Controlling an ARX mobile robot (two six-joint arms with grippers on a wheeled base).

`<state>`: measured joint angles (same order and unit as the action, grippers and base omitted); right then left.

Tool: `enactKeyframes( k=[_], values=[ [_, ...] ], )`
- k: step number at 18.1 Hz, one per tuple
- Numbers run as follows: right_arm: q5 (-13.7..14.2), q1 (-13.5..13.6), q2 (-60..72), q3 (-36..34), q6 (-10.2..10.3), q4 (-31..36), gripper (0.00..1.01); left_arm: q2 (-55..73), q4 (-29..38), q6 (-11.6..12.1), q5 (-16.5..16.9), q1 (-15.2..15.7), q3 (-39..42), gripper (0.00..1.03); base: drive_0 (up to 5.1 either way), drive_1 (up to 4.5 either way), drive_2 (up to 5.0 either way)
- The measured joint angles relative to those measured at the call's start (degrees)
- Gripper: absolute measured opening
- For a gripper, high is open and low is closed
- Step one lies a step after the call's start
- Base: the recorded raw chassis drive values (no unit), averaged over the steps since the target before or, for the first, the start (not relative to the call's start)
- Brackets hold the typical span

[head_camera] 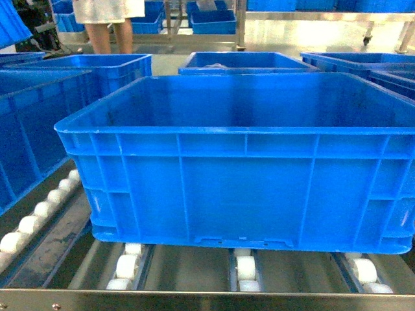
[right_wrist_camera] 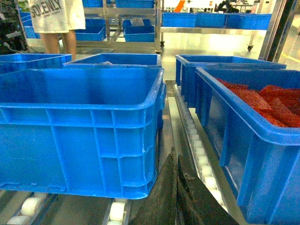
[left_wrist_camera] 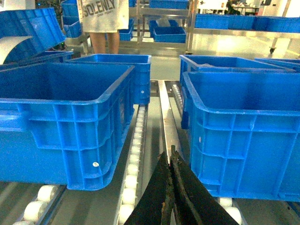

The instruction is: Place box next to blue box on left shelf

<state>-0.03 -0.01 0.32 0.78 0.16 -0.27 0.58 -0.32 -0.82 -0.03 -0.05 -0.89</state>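
Shelf [head_camera: 194, 299]: steel-framed rack with tracks of white rollers [head_camera: 245, 267], spanning the bottom of the head view and running back toward the upper frame. Box [head_camera: 246, 175]: large blue crate, ribbed walls, thick rim, open top, sitting on the rollers and filling the centre of the head view; interior shows nothing in it. The same box takes the right half of the left wrist view and the left half of the right wrist view. Neighbour box [left_wrist_camera: 65, 122]: same type, at left in the left wrist view, on the adjoining track, beside the first with a roller lane between them, not touching. Filled box [right_wrist_camera: 253, 140]: right of the right wrist view, holding red bagged items [right_wrist_camera: 267, 101]. Further blue boxes [head_camera: 243, 63]: behind, upper centre of the head view. Person [left_wrist_camera: 104, 21]: upper left, bare legs and a printed white shirt, standing beyond the rack. Left pincer [left_wrist_camera: 171, 187]: dark fingers meeting at a point at bottom centre of its wrist view, closed, empty, low in the lane between the two boxes. Right pincer [right_wrist_camera: 176, 187]: closed likewise, empty, at bottom centre, just off the box's right corner.
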Motion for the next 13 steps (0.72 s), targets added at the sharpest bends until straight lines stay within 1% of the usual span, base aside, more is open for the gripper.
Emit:
enactKeyframes(
  k=[1,2,3,4,5,8,9,10,11,12,13],
  values=[
    [0.02,0.00,0.00,0.00,-0.02,0.04,0.04,0.00,0.02,0.00,0.00,0.00,0.00,0.01,0.0,0.00,0.0],
    [0.00,0.00,0.00,0.00,-0.02,0.04,0.13,0.00,0.00,-0.02,0.02,0.00,0.00,0.06,0.0,0.00,0.0],
    [0.00,0.00,0.00,0.00,-0.02,0.04,0.24,0.00,0.07,-0.02,0.02,0.00,0.00,0.15,0.0,0.00,0.0],
    [0.00,0.00,0.00,0.00,-0.02,0.04,0.33,0.00,0.04,-0.02,0.02,0.00,0.00,0.26,0.0,0.00,0.0],
    [0.00,0.00,0.00,0.00,-0.02,0.04,0.48,0.00,0.04,-0.02,0.02,0.00,0.00,0.41,0.0,0.00,0.0],
    [0.00,0.00,0.00,0.00,-0.02,0.04,0.86,0.00,0.04,-0.02,0.02,0.00,0.00,0.79,0.0,0.00,0.0],
    [0.00,0.00,0.00,0.00,-0.02,0.04,0.95,0.00,0.04,-0.02,0.02,0.00,0.00,0.88,0.0,0.00,0.0],
    [0.00,0.00,0.00,0.00,0.00,0.04,1.00,0.00,0.04,0.00,0.02,0.00,0.00,0.99,0.0,0.00,0.0],
    [0.00,0.00,0.00,0.00,-0.02,0.04,0.97,0.00,0.04,0.07,0.02,0.00,0.00,0.99,0.0,0.00,0.0],
    [0.00,0.00,0.00,0.00,-0.02,0.04,0.98,0.00,0.04,0.04,0.02,0.00,0.00,0.97,0.0,0.00,0.0],
    [0.00,0.00,0.00,0.00,-0.02,0.04,0.98,0.00,0.04,0.04,0.02,0.00,0.00,0.98,0.0,0.00,0.0]
  ],
)
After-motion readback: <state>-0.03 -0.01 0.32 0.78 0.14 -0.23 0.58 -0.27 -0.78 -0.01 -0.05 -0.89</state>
